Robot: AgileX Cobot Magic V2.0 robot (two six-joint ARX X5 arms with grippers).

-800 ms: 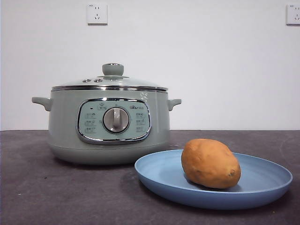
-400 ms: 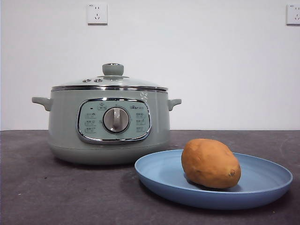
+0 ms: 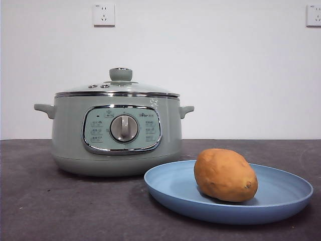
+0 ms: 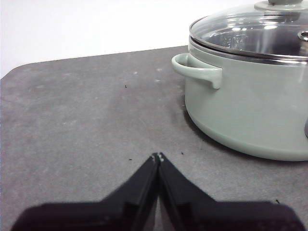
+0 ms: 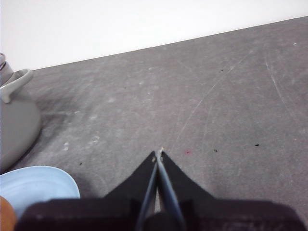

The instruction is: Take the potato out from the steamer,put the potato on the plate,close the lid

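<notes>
1. Surface (image 3: 60, 211): dark grey, carrying everything; nothing on it has shifted over the last second, and no arm shows in the front view.
2. Steamer (image 3: 116, 135): stands on the surface, its dial facing front. It is just behind the plate, unmoved.
3. Plate (image 3: 281, 206): sits in front of and beside the steamer, in the same spot as before.
4. Lid (image 3: 118, 88): seated on the steamer's rim, knob up, so the pot is closed.
5. Potato (image 3: 225, 174): lies on the plate, out of the steamer, as it did a second ago.
6. Left tool (image 4: 158, 157): jaws pressed together, empty, low over the surface near the steamer's handle.
7. Right tool (image 5: 158, 154): jaws together, empty, over bare surface near the plate.
8. With nothing changing and every step showing as done, I judge the task finished.
</notes>
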